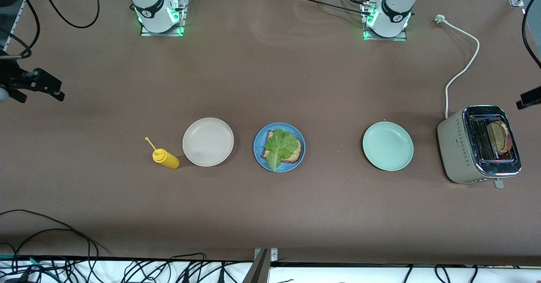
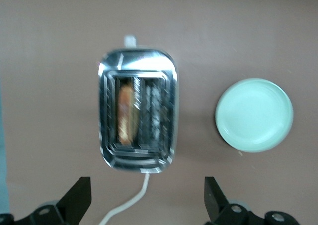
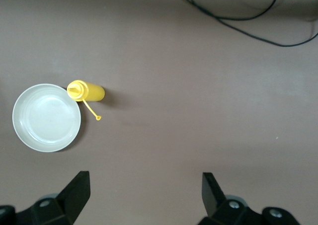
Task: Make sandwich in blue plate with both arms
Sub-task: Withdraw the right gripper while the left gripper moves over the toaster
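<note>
Below the spread fingers of the left gripper (image 2: 147, 201), second brown toast slice (image 2: 124, 113) upright in the silver toaster (image 2: 137, 116); to lift next onto round blue plate (image 1: 258, 148) with lettuce-topped toast (image 1: 282, 148); right gripper (image 3: 145, 199) waiting, spread, empty

Left pincer (image 2: 144, 205) wide open, up over the brown counter (image 2: 49, 36). Below it, just ahead: toaster (image 2: 137, 116) with one toast slice (image 2: 125, 113) in a slot, white cord (image 2: 130, 202) between the fingers. Pale green plate (image 2: 254, 114) beside toaster.
</note>
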Robot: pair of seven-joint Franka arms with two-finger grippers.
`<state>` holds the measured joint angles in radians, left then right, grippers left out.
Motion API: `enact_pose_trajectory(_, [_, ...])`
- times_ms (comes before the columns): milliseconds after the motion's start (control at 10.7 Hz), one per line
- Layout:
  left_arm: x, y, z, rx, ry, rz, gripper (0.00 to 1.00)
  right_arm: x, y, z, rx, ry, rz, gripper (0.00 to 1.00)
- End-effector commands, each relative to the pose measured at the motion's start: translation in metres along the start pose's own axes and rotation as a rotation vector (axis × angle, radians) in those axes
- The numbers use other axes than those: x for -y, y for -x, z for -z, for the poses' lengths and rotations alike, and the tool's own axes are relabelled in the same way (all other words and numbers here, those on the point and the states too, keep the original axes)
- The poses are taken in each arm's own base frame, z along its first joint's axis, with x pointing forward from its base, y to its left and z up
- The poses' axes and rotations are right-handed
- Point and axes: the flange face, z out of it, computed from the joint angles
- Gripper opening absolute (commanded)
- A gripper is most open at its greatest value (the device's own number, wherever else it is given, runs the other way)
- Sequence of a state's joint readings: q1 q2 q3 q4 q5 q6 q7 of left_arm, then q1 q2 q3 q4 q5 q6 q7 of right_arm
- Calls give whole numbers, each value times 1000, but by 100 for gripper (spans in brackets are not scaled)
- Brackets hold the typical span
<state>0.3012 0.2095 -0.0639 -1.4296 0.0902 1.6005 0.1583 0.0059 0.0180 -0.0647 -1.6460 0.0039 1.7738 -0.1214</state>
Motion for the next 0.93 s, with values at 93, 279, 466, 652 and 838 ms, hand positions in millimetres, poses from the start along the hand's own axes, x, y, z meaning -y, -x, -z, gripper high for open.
enact_pose_trajectory(93, [68,-42,-73,-36,-26,-61,100,-8,0,18,-5,11,-13,100])
enact_pose_trajectory(279, [70,-52,-114,-16,-14,-63,100,-13,3,18,15,7,-34,100])
enact_pose_trajectory(466, [70,-47,-145,13,-4,-64,100,-13,5,26,21,14,-28,100])
enact_pose_trajectory(652, [65,-42,-170,36,5,-71,100,-13,5,24,38,13,-31,100])
enact_pose_trajectory(838, [63,-36,-181,51,9,-71,93,-22,8,30,40,18,-43,100])
